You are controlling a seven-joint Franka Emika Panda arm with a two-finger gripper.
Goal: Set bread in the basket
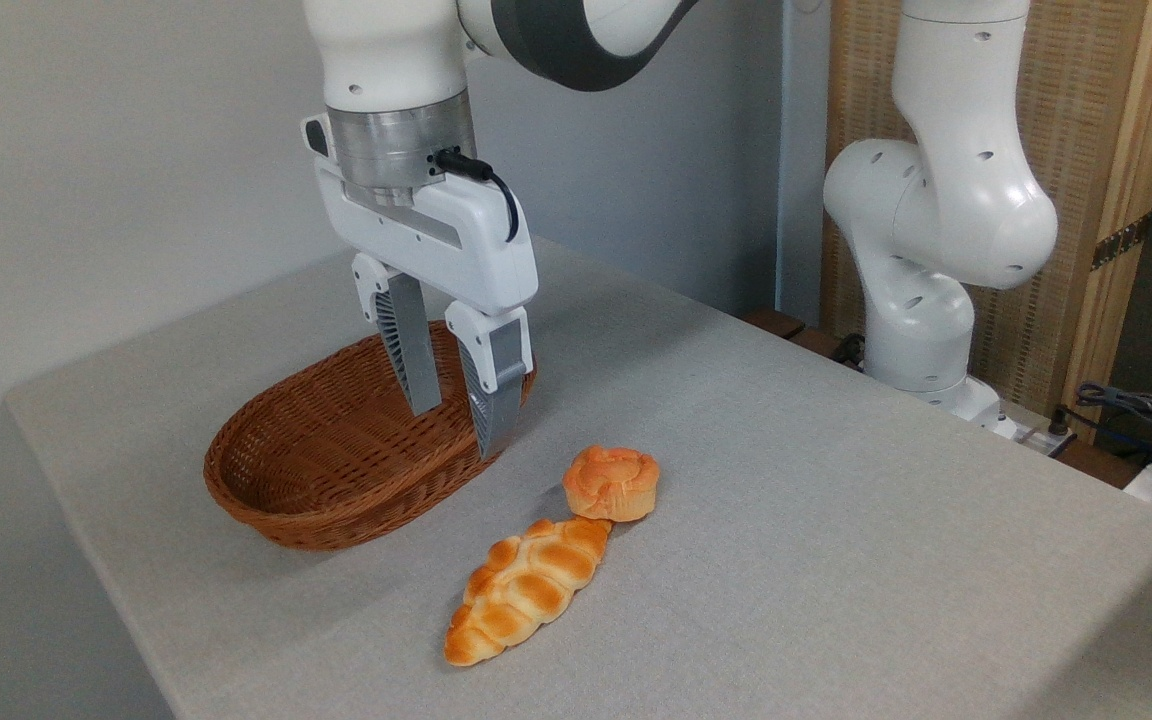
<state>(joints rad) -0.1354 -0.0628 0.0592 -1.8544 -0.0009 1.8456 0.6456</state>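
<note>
Hand open, holding nothing, fingers pointing down in front of the basket's right end, left of centre. Bread lies on the tabletop at lower centre (outside the basket), upper tip touching the round bun. Basket interior looks bare.

No lettering, label, brand mark or number can be read anywhere in this view, whether on the robot arm, its gripper or the table.
</note>
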